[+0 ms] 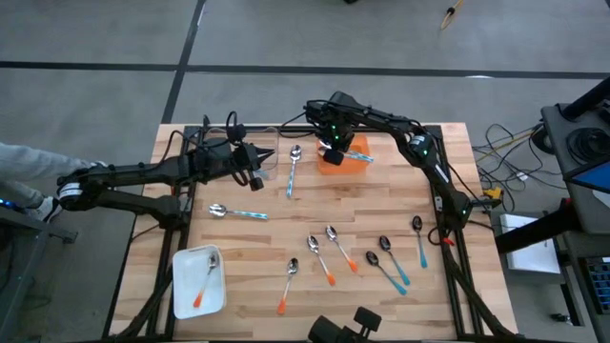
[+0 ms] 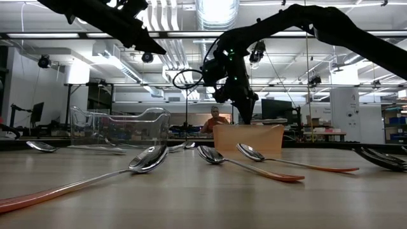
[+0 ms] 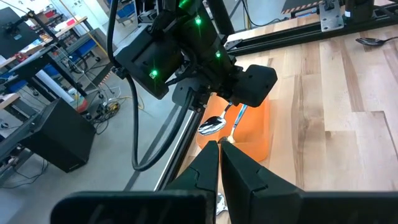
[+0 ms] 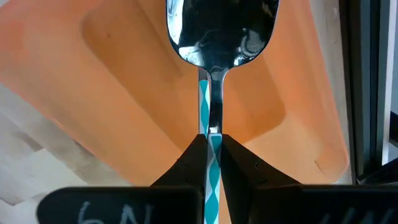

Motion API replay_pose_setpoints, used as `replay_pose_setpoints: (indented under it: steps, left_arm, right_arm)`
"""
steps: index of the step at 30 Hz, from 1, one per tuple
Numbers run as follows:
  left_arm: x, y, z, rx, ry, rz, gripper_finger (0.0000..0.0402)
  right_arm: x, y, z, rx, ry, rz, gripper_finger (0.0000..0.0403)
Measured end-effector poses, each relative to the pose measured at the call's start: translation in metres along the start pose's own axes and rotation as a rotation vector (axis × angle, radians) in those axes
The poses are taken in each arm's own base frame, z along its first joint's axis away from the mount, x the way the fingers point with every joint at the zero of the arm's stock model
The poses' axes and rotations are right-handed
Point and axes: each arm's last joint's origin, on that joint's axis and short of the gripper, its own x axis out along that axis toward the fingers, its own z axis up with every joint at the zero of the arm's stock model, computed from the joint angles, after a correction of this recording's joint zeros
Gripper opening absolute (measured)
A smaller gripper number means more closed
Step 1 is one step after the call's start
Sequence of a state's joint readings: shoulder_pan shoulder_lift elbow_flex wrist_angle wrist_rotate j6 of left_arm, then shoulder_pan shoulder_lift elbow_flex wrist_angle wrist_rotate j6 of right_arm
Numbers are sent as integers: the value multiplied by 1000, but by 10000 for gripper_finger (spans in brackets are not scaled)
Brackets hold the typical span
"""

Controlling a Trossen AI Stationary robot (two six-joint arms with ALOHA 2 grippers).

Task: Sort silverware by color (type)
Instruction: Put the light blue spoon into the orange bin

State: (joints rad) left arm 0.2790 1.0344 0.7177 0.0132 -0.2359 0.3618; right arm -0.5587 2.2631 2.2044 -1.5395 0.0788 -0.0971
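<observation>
Orange plastic fills our right wrist view: the right gripper (image 4: 209, 152) hangs over the orange bin (image 1: 345, 156) at the far middle of the bench (image 1: 381, 205), its fingers closed on the light-blue handle of a silver spoon (image 4: 214, 56), which is held about level over the bin. The left gripper (image 1: 255, 177) hovers near a clear container (image 1: 270, 152) at the far left of the bench, its fingers (image 3: 242, 174) pressed together with nothing between them. On the boards we record a light-blue-handled spoon (image 1: 294, 169) just left of the orange bin and another (image 1: 236, 212) lying crosswise below the left gripper. Nearer the front edge lie three orange-handled spoons (image 1: 321, 259) in a loose group, and to their right three dark-bowled, teal-handled spoons (image 1: 394, 265). A white tray (image 1: 187, 295) at the front left corner holds one orange-handled spoon (image 1: 206, 278). In the low view a person (image 2: 216, 119) shows beyond the bench.
</observation>
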Motion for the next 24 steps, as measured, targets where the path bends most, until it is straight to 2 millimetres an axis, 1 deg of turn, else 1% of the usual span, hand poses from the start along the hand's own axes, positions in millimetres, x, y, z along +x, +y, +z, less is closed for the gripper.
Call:
replay_pose_setpoints:
  steps: [12, 19, 24]
  left_arm:
    - [0, 0, 0, 0, 0, 0, 0]
    - [0, 0, 0, 0, 0, 0, 0]
    - [0, 0, 0, 0, 0, 0, 0]
  right_arm:
    - [0, 0, 1, -16, -5, -1, 20]
    - [0, 0, 1, -15, -13, -2, 42]
    - [0, 0, 2, -6, -20, -3, 46]
